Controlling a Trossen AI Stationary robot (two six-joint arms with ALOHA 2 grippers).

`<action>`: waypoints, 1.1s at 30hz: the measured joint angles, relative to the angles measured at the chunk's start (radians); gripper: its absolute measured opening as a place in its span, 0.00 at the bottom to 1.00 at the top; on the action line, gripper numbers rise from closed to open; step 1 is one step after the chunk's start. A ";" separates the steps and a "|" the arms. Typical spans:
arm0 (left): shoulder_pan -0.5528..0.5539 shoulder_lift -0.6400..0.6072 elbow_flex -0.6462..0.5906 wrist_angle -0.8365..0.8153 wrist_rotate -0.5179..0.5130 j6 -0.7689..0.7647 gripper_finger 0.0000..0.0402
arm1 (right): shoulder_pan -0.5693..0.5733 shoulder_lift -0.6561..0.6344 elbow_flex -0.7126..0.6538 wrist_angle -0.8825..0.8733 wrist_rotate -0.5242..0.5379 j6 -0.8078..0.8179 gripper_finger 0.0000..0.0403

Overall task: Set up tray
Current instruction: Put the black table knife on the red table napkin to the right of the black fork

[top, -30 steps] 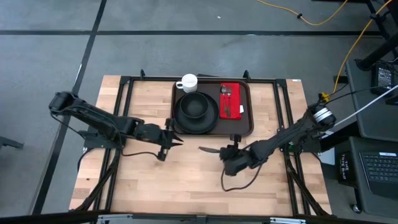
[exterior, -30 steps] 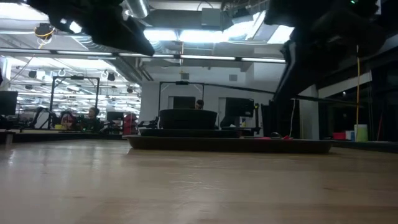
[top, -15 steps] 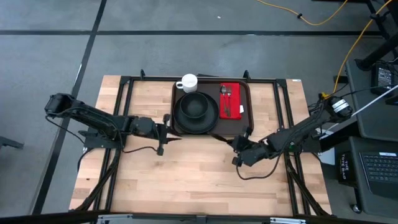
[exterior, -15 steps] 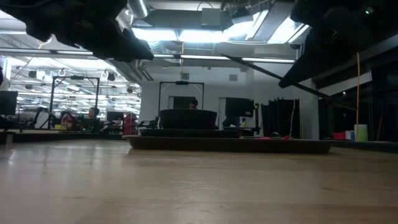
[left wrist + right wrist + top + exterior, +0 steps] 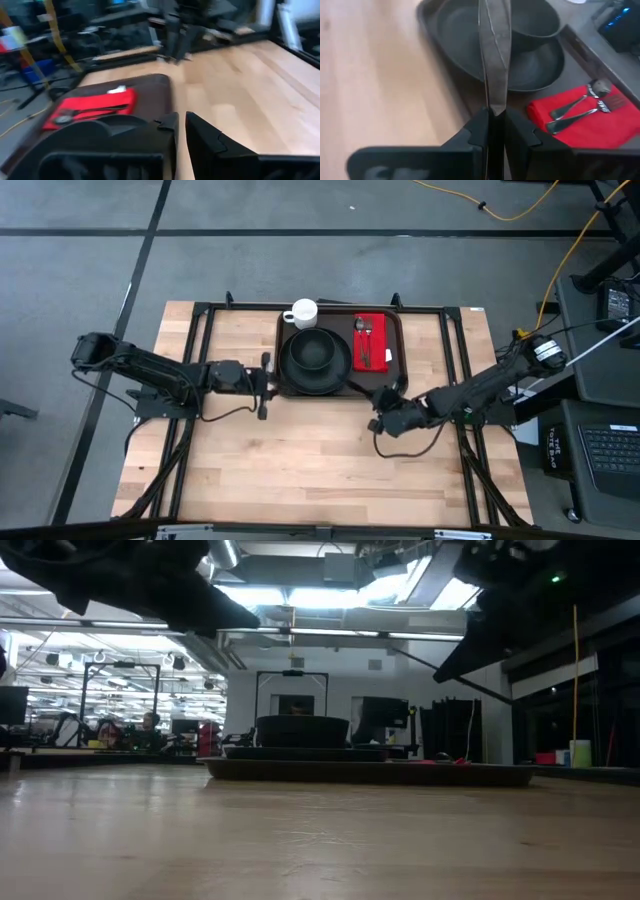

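The left gripper [image 5: 265,375] sits at the middle left of the high view, right by the tray's left edge. Its fingers [image 5: 200,131] are close together. They do not pinch the rim but hover above the table beside it.

The tray [image 5: 396,380] lies at the top middle of the wooden table [image 5: 300,465]. It is dark brown and smooth, with round corners and a raised rim. A white cup [image 5: 300,312] stands at its upper left corner. A round black plate [image 5: 316,375] with a black bowl [image 5: 314,350] fills its left half. A red cloth napkin [image 5: 371,330] lies flat on its right half, with a shiny spoon [image 5: 587,95] and fork [image 5: 592,112] on top.

The right gripper [image 5: 383,402] is just below the tray's lower right corner. It is closed tight on a knife [image 5: 495,50]. The knife is thin, flat, shiny metal, and it points over the plate.

What could go wrong? The knife is slick and thin, so I think it could slip or twist in the grip. It could bump the raised rim or the plate and shove things. It could land on the plate, not by the fork. If the left gripper pushes the tray, the cup could tip.
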 joint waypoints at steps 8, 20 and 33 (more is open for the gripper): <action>0.040 0.000 0.000 0.021 -0.015 0.009 0.01 | -0.111 -0.022 0.047 0.001 -0.008 -0.040 0.11; 0.041 0.000 0.000 0.049 -0.022 0.080 0.01 | -0.254 -0.050 0.107 -0.001 -0.009 0.042 0.11; 0.041 0.000 0.000 0.047 -0.022 0.080 0.01 | -0.446 -0.050 0.107 -0.006 -0.068 0.223 0.11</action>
